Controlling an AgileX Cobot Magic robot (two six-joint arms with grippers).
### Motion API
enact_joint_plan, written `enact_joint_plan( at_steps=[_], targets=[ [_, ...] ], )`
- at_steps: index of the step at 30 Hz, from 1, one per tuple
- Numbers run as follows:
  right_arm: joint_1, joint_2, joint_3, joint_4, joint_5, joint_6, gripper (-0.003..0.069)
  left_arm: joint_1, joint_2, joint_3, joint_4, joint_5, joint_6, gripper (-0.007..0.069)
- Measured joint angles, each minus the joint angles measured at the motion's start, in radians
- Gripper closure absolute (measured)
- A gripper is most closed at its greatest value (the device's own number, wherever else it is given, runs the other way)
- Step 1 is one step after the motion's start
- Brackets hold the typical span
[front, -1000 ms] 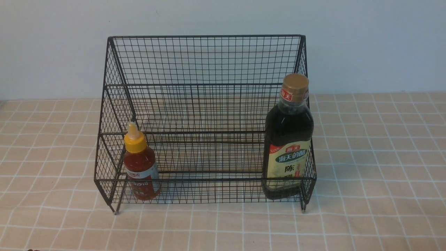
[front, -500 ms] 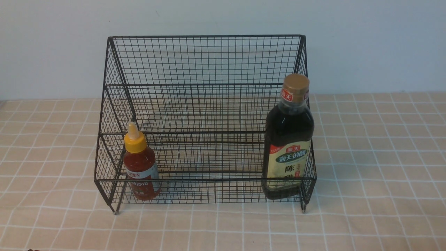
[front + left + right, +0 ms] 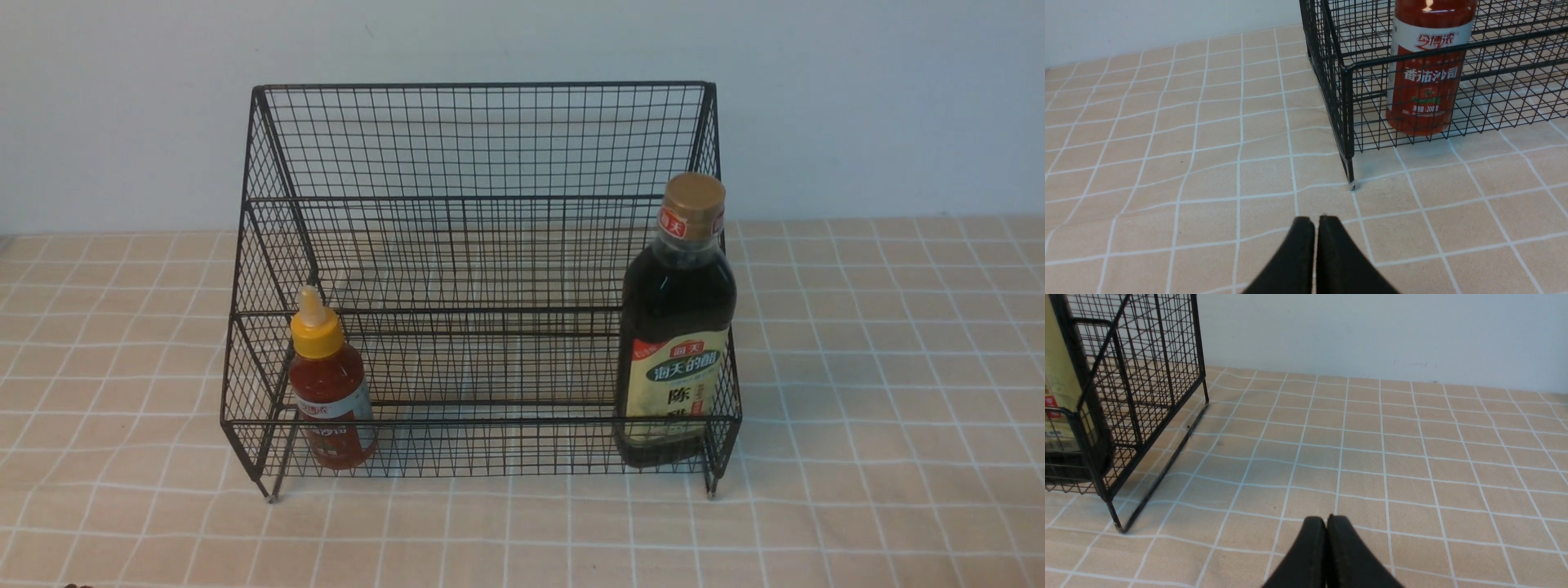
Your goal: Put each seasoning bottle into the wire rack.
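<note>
Both bottles stand in the wire rack point(image 3: 482, 245) — red sauce bottle point(image 3: 331, 392) left, dark bottle point(image 3: 676, 327) right, its base half hidden behind mesh. Left gripper point(image 3: 1315, 222) and right gripper point(image 3: 1326, 522) are clenched, empty — arms cut off.

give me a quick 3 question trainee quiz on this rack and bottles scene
1. True or false: the red sauce bottle stands upright in the front tier of the wire rack.
2. Which bottle is on the rack's right side? A) the red sauce bottle B) the dark bottle C) neither
3. Fill in: the left pincer and right pincer are both ____, holding nothing, over the checked tablecloth.

Key: 1 true; 2 B; 3 shut.
</note>
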Motion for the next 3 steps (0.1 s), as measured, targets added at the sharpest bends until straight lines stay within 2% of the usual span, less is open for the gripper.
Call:
enact_joint_plan(
  at_steps=[3],
  targets=[
    [0.0, 0.0, 0.0, 0.0, 0.0, 0.0, 0.0672, 0.0, 0.0, 0.0, 0.0, 0.0, 0.0, 0.0631]
  ],
)
